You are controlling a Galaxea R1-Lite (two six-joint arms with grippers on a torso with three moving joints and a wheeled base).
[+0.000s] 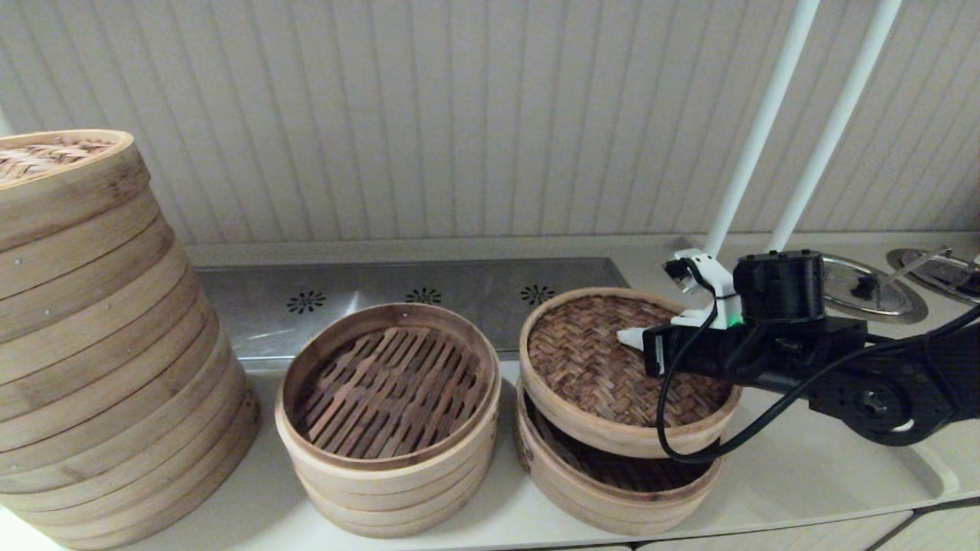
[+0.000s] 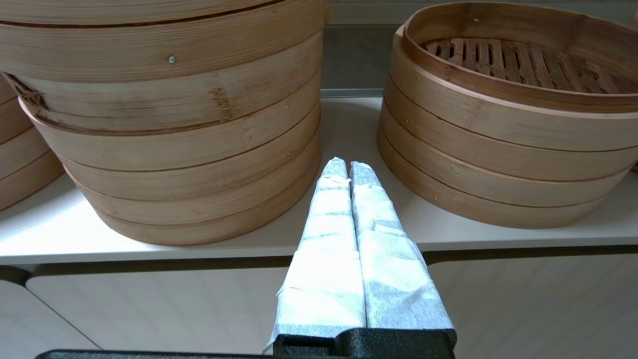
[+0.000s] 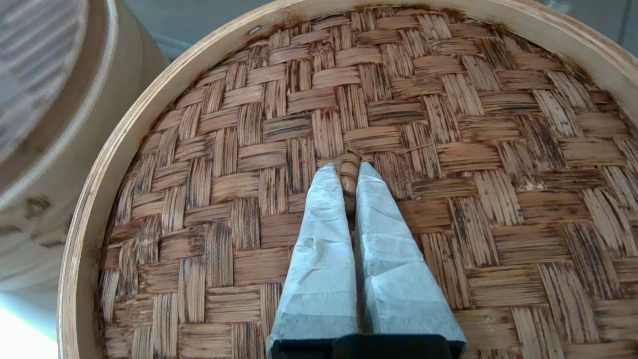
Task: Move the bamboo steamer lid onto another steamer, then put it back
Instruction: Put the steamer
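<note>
The bamboo steamer lid, reddish-brown herringbone weave in a pale hoop, hangs just above the low steamer at the right of the counter. A gap at the front shows that basket's dark thin-slatted floor. My right gripper reaches in from the right and is shut on the small bamboo handle at the lid's centre. In the right wrist view the gripper pinches that handle, and the lid fills the picture. My left gripper is shut on nothing, low in front of the counter's edge.
A very tall, wide stack stands at the left, with a several-tier stack with wider slats in the middle. Behind them lies a perforated metal panel. Two white poles and metal lids are at the back right.
</note>
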